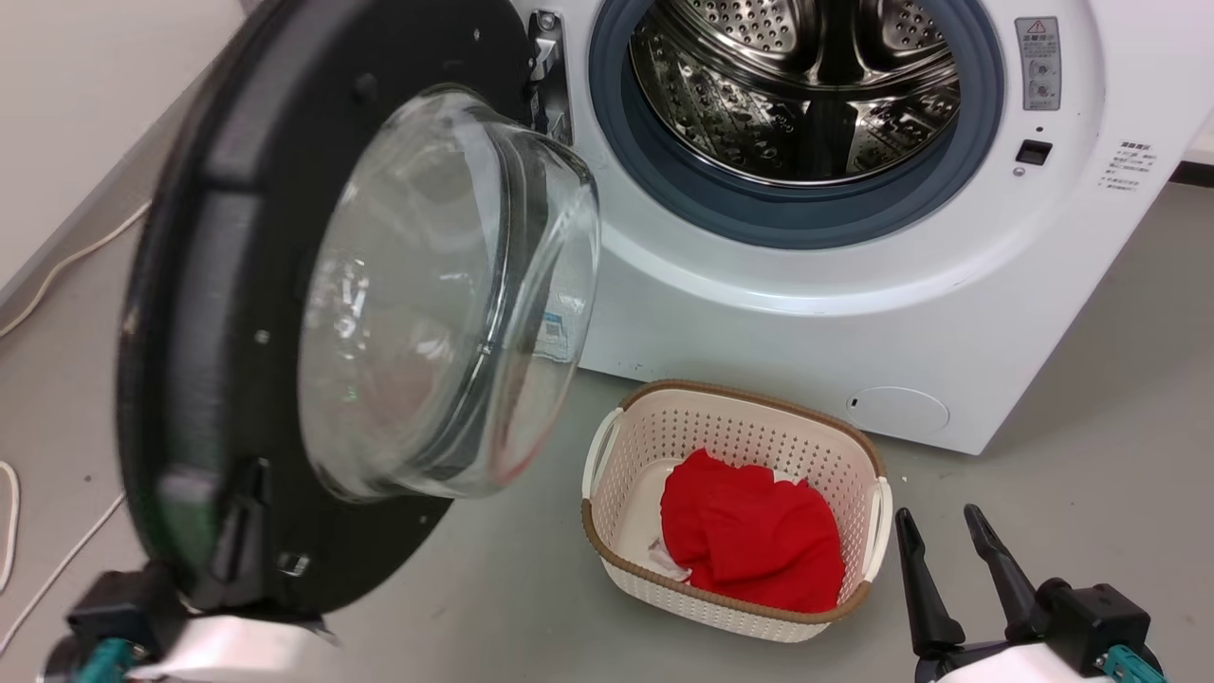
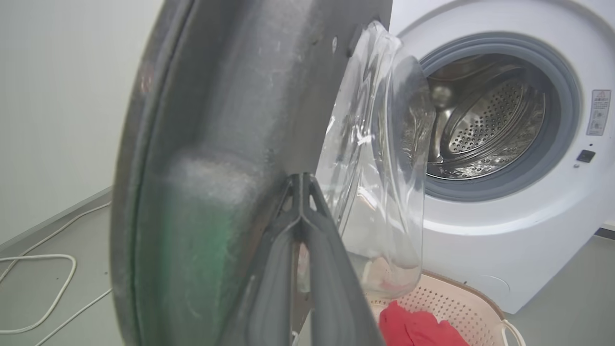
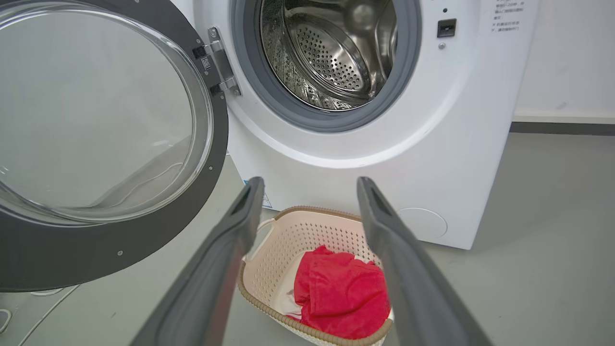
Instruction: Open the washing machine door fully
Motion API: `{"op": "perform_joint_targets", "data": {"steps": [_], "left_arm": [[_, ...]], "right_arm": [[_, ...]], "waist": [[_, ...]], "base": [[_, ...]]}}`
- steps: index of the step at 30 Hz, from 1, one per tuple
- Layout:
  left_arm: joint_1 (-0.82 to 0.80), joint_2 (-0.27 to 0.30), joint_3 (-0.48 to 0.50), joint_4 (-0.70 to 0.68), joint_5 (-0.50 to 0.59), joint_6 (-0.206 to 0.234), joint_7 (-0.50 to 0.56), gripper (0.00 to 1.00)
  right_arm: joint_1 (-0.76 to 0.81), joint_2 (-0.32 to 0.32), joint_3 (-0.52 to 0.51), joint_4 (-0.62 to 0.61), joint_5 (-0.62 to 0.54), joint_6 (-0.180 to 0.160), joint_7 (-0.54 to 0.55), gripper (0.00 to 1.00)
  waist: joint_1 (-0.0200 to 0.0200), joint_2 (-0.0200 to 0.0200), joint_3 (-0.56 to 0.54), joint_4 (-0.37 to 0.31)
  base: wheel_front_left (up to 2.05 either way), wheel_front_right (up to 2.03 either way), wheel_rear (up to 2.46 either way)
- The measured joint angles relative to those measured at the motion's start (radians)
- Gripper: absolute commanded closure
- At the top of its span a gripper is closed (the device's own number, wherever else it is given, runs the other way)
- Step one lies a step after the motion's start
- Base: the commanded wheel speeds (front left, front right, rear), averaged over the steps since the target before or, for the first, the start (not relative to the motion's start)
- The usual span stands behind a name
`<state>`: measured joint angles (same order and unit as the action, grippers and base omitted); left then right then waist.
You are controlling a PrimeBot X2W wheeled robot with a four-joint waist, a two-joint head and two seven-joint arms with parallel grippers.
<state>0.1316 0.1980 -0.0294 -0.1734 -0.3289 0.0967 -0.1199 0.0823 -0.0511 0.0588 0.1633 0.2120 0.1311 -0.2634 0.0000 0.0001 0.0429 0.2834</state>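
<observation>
Pushing stage: washing machine door (image 1: 218,285) hangs out on its hinge (image 1: 545,57), left of the washing machine (image 1: 759,313) drum (image 1: 797,85); prob. more swing to go. Left hand (image 2: 300,182) pinched narrow, tips on door's inner rim; right hand (image 1: 939,520) wide. Next: steady outward push. Count: 1 door, 1 machine, 2 hands, 1 basket (image 1: 626,493), 1 red cloth (image 1: 749,531).

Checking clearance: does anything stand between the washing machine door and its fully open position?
Nothing visible does. The left end effector touches the rim of the washing machine door; beyond, a white cable lies on the floor, below its swing. The door hides part of that side.
</observation>
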Motion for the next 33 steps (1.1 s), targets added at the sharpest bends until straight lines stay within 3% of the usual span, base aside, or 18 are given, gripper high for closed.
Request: {"op": "perform_joint_targets", "data": {"steps": [9,13,24,28,33], "left_arm": [[-0.198,0.077,0.14,0.282,-0.086,-0.026,-0.081,1.0],[-0.299,0.139,0.194,0.417,-0.098,-0.041,-0.11,1.0],[-0.489,0.255,0.263,0.733,-0.096,-0.084,-0.139,1.0],[-0.507,0.261,0.281,0.769,-0.082,-0.094,-0.14,1.0],[-0.45,0.232,0.33,0.706,-0.035,-0.088,-0.141,1.0]], "right_arm": [[-0.023,0.0,0.006,0.005,-0.015,0.0,0.0,0.0],[-0.035,0.0,0.002,0.0,-0.021,0.0,0.0,0.0],[-0.061,0.0,-0.002,-0.025,-0.046,0.0,0.0,0.0],[-0.06,0.0,-0.001,-0.033,-0.046,0.0,0.0,0.0],[-0.05,0.0,-0.003,-0.039,-0.055,0.0,0.0,0.0]], "waist": [[0.0,0.0,0.032,-0.015],[0.0,0.0,0.047,-0.031],[0.0,0.0,0.085,-0.067],[0.0,0.0,0.078,-0.073],[0.0,0.0,0.051,-0.078]], "base": [[0.0,0.0,0.0],[0.0,0.0,0.0],[0.0,0.0,0.0],[0.0,0.0,0.0],[0.0,0.0,0.0]]}}
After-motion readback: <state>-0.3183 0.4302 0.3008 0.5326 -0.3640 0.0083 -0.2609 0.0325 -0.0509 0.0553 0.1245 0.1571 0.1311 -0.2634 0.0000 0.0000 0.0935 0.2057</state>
